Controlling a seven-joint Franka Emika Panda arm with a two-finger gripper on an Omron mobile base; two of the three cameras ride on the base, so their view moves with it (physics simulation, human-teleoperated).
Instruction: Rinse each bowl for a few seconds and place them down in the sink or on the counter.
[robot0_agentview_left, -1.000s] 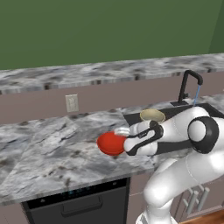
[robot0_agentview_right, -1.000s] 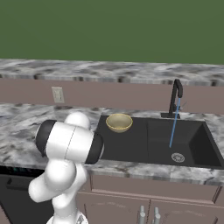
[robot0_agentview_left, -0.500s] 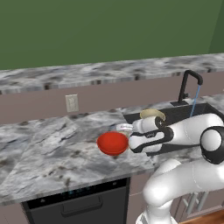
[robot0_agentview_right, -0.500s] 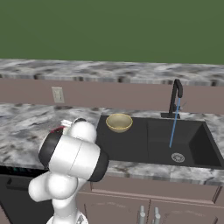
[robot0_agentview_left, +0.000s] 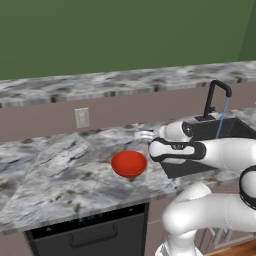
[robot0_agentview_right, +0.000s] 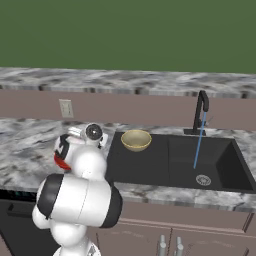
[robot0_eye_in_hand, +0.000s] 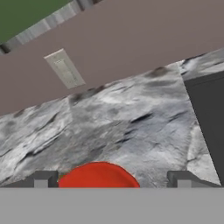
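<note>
The red bowl (robot0_agentview_left: 129, 163) stands upright on the counter (robot0_agentview_left: 55, 172), left of the sink (robot0_agentview_right: 150, 170); its rim (robot0_eye_in_hand: 99, 175) shows low in the hand view. My gripper (robot0_agentview_left: 143, 135) hovers open just above and behind it, its fingertips (robot0_eye_in_hand: 43, 178) wide apart on either side of the bowl and not touching it. The tan bowl (robot0_agentview_right: 136, 140) rests in the sink's left part. Water runs from the black faucet (robot0_agentview_right: 201, 107) into the right part of the basin.
A wall outlet (robot0_agentview_left: 82, 117) sits on the backsplash behind the red bowl. A dark dishwasher front (robot0_agentview_left: 95, 235) lies under the counter. Bare marbled worktop stretches to the left of the bowl. My own arm reaches across the sink's left edge.
The gripper opened and let go of the red bowl, which now rests level on the counter. The hand has risen and pulled back a little from it.
</note>
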